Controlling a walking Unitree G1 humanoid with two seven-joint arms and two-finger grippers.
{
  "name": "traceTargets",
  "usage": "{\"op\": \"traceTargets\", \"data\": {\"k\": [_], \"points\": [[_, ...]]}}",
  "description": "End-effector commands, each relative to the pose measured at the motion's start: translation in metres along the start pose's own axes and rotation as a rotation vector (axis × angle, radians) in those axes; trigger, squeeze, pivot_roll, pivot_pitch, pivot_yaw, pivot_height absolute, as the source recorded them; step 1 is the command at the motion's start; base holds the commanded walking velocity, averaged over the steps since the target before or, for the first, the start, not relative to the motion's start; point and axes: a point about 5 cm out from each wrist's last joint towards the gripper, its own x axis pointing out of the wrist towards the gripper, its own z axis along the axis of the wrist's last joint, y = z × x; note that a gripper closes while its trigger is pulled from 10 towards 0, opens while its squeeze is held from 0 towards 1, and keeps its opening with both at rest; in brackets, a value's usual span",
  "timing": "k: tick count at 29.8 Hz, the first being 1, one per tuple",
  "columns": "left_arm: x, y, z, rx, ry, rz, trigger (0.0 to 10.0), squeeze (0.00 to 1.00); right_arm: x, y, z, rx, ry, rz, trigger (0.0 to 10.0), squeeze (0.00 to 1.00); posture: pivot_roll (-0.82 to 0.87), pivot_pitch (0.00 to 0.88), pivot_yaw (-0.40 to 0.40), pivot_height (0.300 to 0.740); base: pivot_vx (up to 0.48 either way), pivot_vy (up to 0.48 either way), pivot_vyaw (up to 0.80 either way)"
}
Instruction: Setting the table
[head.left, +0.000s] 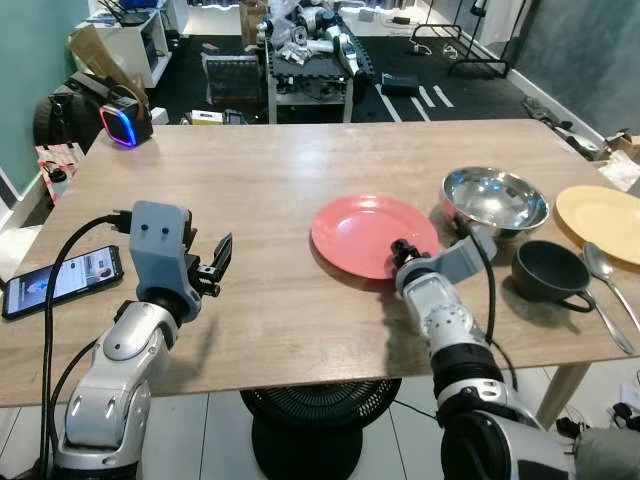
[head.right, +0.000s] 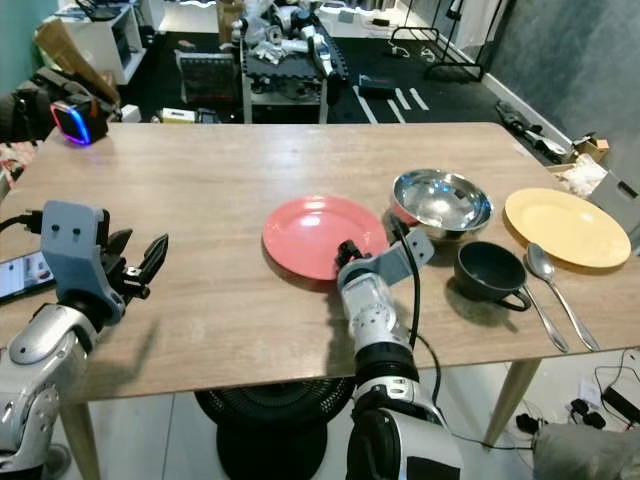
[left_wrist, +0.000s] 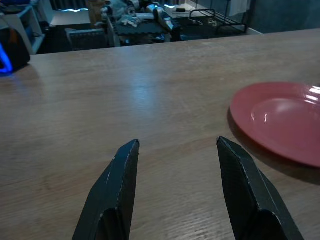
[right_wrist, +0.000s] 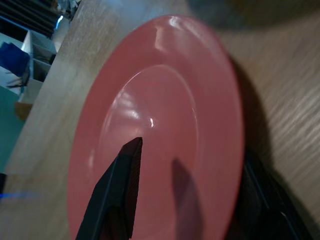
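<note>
On the left edge of the desk (head.left: 250, 200) lies a phone (head.left: 60, 280). Next to it the left gripper (left_wrist: 175, 187) hangs just over the wood w/ its fingers (left_wrist: 117, 195) wide apart and nothing between them. In the middle sits the red plate (head.left: 365, 232), flat on the desk. The right gripper (head.left: 402, 252) is at the plate's near rim: in the right wrist view one finger is over the top of the plate and the other is past the rim, by its edge, so the fingers are open around the rim, but I can't tell if they pinch it yet. To the right are a shiny metal bowl (head.left: 495, 198), a dark cup (head.left: 550, 270), a spoon (head.left: 605, 280) and a yellow plate (head.left: 605, 220). My guess: the step in hand is the red plate, either getting hold of it or letting go after putting it down; one look fits both. Either way the fingers need to stay level w/ the rim so the plate doesn't tip.
</note>
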Motion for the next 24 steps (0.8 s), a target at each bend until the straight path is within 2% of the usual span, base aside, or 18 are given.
{"op": "traceTargets", "data": {"k": [1,6,7,11,13,17,18,20,22,24], "points": [[-0.001,0.000,-0.003,0.000,0.010,0.005,10.0,0.00,-0.003,-0.007,0.013,-0.088,-0.023,-0.030,10.0,0.00,0.07,0.053,0.037,0.740,0.000,0.000,0.00],[-0.001,0.000,-0.003,-0.002,0.011,0.005,10.0,0.00,-0.006,-0.015,0.022,-0.141,-0.038,-0.045,10.0,0.00,0.07,0.056,0.038,0.740,0.000,0.000,0.00],[-0.001,0.000,-0.003,-0.002,0.012,0.004,10.0,0.00,-0.009,-0.022,0.026,-0.168,-0.049,-0.059,10.0,0.00,0.07,0.057,0.040,0.740,0.000,0.000,0.00],[0.001,0.001,-0.004,0.009,0.023,-0.004,10.0,0.00,-0.014,-0.031,0.034,-0.208,-0.081,-0.084,10.0,0.00,0.06,0.058,0.042,0.740,0.000,0.000,0.00],[0.002,-0.001,-0.006,0.015,0.059,-0.065,10.0,0.00,-0.020,-0.037,0.043,-0.204,-0.128,-0.096,10.0,0.00,0.06,0.057,0.050,0.740,0.000,0.000,0.00],[0.000,-0.004,-0.008,0.021,0.085,-0.119,10.0,0.00,-0.023,-0.038,0.051,-0.189,-0.165,-0.090,10.0,0.00,0.06,0.057,0.055,0.740,0.000,0.000,0.00],[-0.004,-0.007,-0.010,0.045,0.110,-0.193,10.0,0.00,-0.031,-0.035,0.065,-0.210,-0.235,-0.071,10.0,0.00,0.06,0.058,0.058,0.740,0.000,0.000,0.00],[-0.013,-0.010,-0.011,0.073,0.143,-0.305,10.0,0.00,-0.042,-0.027,0.080,-0.174,-0.291,0.002,10.0,0.00,0.05,0.058,0.066,0.740,0.000,0.000,0.00],[-0.017,-0.011,-0.010,0.089,0.157,-0.356,10.0,0.00,-0.048,-0.021,0.085,-0.172,-0.309,0.047,10.0,0.00,0.05,0.057,0.068,0.740,0.000,0.000,0.00],[-0.017,-0.011,-0.010,0.089,0.157,-0.356,10.0,0.00,-0.048,-0.021,0.085,-0.172,-0.309,0.047,10.0,0.00,0.05,0.057,0.068,0.740,0.000,0.000,0.00]]}}
